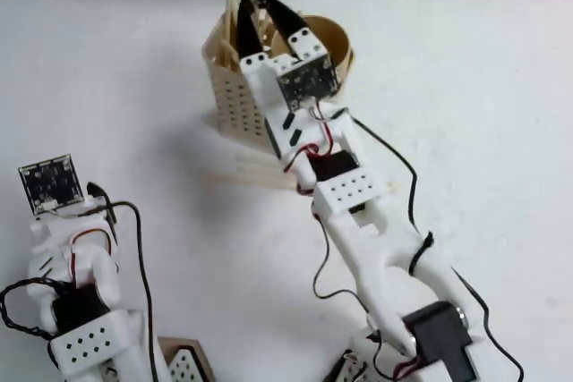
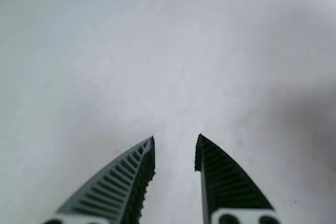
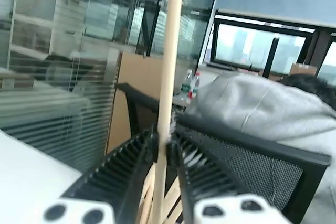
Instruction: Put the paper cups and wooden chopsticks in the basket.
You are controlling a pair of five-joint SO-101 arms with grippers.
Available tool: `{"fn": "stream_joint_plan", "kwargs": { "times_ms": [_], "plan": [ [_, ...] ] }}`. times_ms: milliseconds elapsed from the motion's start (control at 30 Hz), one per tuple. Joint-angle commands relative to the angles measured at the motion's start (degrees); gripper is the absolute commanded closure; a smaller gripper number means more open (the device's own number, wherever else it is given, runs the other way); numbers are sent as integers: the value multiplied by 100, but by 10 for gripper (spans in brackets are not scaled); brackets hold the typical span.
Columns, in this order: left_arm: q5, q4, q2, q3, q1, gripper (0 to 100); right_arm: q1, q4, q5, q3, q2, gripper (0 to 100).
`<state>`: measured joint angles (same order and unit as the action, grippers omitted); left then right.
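Right gripper (image 3: 167,139) is pinched shut on one wooden chopstick (image 3: 172,51), upright over the basket (image 1: 235,96), I'd guess so it drops in end-first. Left gripper (image 2: 175,148) hangs open above the table (image 2: 157,51), and more chopsticks (image 1: 260,170) lie beside the basket.

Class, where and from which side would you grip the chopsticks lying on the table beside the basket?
Grip the chopsticks near the end clear of the arm, coming straight down, jaws across their length. They lie flat on the table, tight beside the basket, so a side approach would probably hit it.
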<state>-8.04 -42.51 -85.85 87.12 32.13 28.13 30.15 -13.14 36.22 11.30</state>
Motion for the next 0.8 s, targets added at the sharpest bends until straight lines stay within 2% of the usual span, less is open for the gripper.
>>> {"fn": "stream_joint_plan", "kwargs": {
  "times_ms": [0,100,267,500,667,767],
  "plan": [
    [-62,114,-163,-18,57,861,-48,110,-44,-88,-84,981],
    [-62,114,-163,-18,57,861,-75,101,53,-53,-154,981],
    [-62,114,-163,-18,57,861,-154,-418,862,-123,-101,981],
    [-62,114,-163,-18,57,861,-180,-840,888,-211,-101,975],
    [-62,114,-163,-18,57,861,-180,-840,888,-211,-92,868],
    [-62,114,-163,-18,57,861,-180,-848,879,-176,48,873]
  ]
}}
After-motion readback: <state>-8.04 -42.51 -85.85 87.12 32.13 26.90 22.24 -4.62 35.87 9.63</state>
